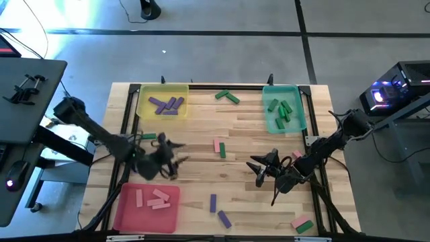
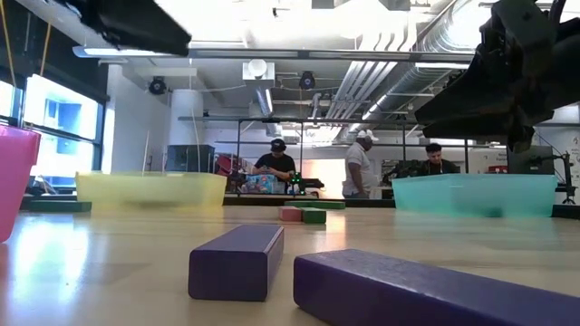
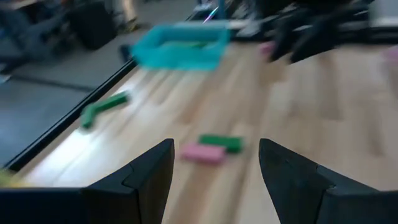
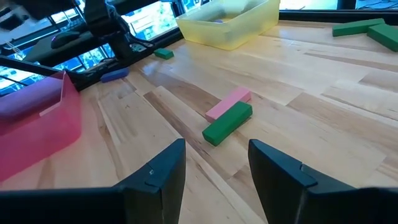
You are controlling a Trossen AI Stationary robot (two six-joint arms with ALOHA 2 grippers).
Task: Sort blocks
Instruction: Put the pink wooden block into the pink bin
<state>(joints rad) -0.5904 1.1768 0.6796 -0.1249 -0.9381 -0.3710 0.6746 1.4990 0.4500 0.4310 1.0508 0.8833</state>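
While both arms hover mid-table, you read:
Pair: pink block (image 1: 216, 144) and green block (image 1: 222, 151) lie side by side at centre, between the arms.
Left gripper (image 1: 176, 160): spread, empty.
Right gripper (image 1: 259, 166): spread, empty, about as near.
Axis: both lie along the table's depth.

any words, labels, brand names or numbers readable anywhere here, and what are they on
None can be read.
The blocks and the yellow tray, teal tray and red tray carry no print.
The equipment beside the table shows lights only; any lettering is too small.
Background of the low view: too small and blurred.
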